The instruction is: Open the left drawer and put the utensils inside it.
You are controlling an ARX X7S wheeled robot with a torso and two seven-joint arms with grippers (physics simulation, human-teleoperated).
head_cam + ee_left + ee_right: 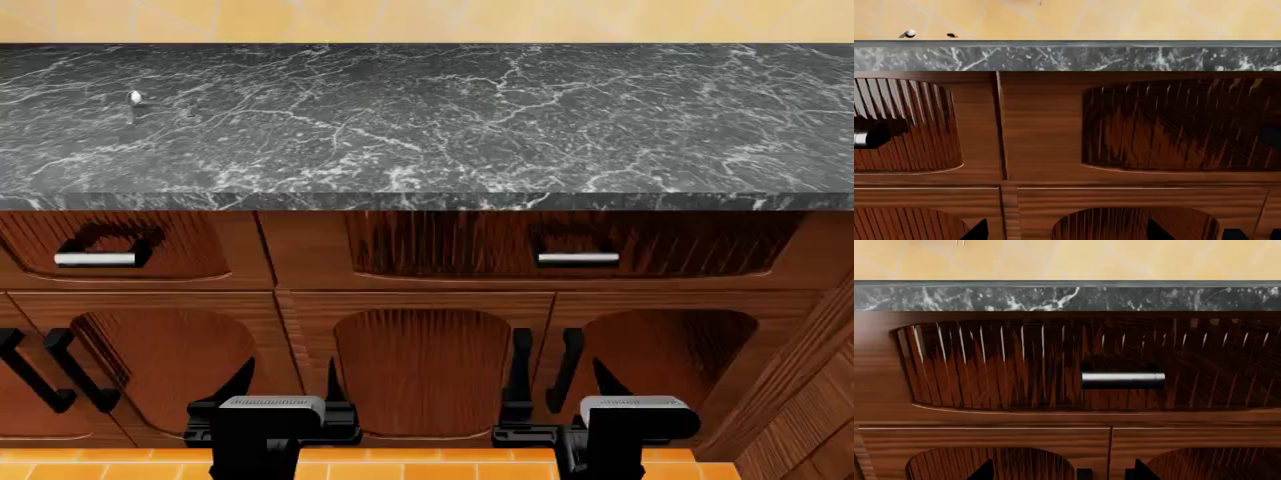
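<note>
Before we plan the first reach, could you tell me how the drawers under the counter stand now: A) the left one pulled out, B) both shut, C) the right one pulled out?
B: in the head view the left drawer and the wide drawer beside it both sit flush under the countertop.

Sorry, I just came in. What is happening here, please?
A two-armed robot faces a reddish-brown wooden cabinet under a dark marble countertop. The left pincer and the right pincer are both open and empty, low before the cabinet fronts. The ribbed wooden left drawer with its silver bar handle is shut. A tiny silver spoon and a tiny darker fork lie on the countertop.
</note>
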